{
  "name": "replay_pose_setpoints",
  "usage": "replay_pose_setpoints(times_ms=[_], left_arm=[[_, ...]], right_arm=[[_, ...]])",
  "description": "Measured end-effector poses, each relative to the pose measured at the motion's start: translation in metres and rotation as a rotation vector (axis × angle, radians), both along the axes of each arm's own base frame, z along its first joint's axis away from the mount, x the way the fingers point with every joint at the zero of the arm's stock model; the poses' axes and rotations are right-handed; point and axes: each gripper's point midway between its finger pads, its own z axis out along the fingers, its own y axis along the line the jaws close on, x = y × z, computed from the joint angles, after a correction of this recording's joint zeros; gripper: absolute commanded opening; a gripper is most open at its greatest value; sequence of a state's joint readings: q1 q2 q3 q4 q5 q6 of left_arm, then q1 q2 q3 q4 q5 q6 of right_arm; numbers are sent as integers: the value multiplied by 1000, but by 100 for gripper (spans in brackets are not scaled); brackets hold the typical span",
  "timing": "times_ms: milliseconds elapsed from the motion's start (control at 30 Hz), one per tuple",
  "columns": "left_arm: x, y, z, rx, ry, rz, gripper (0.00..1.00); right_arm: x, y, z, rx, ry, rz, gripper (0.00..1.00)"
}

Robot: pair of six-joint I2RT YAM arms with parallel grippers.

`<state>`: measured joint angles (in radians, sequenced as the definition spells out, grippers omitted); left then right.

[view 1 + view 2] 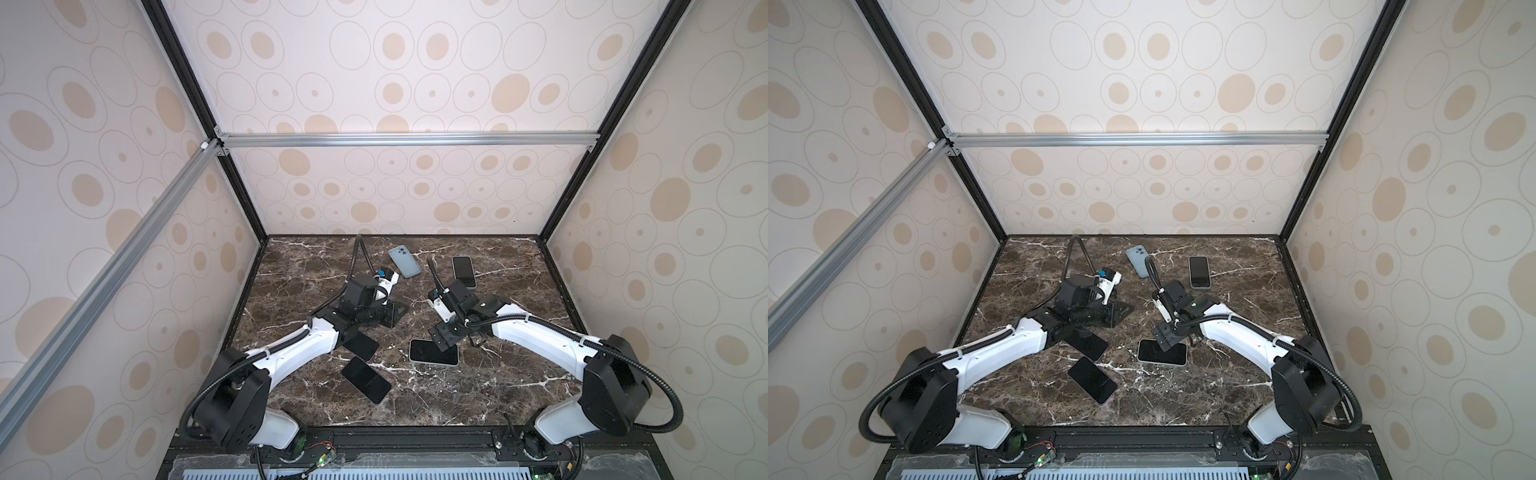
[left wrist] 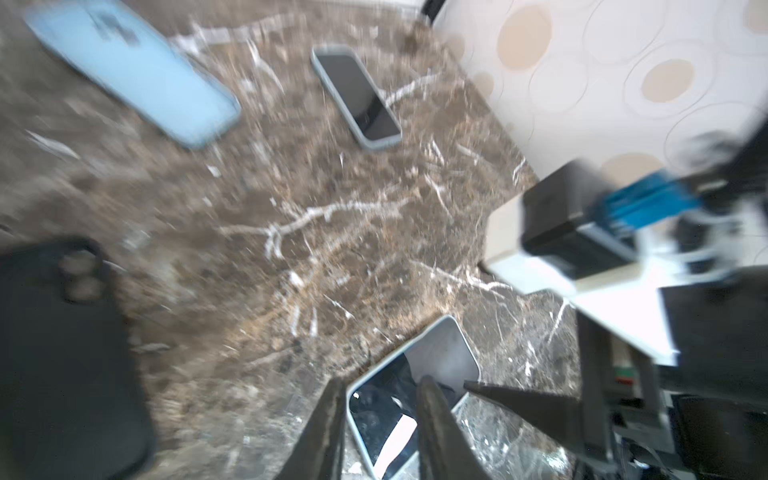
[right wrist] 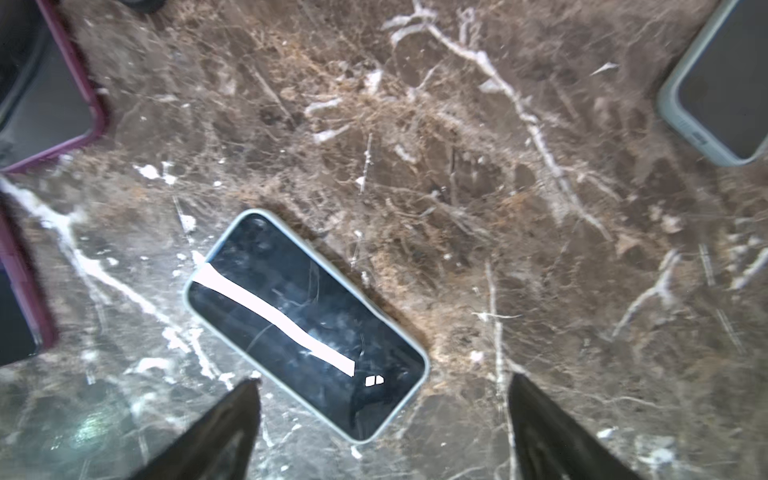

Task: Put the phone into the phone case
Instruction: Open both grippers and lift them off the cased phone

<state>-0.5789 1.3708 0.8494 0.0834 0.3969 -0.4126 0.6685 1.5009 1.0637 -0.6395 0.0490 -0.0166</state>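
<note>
Phone [image 3: 307, 324] looks seated screen-up in its pale case [image 1: 434, 363] in the middle of the table [image 1: 498, 395], so your right gripper [image 3: 383, 379] hangs wide above it, gripping nothing; left gripper [image 2: 382, 380] sits narrow, empty, nearby.

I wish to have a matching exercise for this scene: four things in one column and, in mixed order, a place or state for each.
Things:
1. blue phone
2. grey-cased phone
3. pale-rimmed phone
4. right gripper

Place or state:
A. open, holding nothing
B. screen up, far right
C. back up, far middle
D. screen up, in the centre

Pairs: 1-C, 2-B, 3-D, 4-A
</note>
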Motion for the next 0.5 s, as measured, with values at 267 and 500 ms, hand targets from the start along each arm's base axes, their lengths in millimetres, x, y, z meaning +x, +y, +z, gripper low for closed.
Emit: replay_pose_setpoints(times_ms=[267,500], left_arm=[[-2,52,76,-100,-306,137,53],[-4,61,100,-134,-406,154,55]], right_arm=[[-13,16,-1,27,7,240,98],[-21,15,-42,-60,103,333,98]])
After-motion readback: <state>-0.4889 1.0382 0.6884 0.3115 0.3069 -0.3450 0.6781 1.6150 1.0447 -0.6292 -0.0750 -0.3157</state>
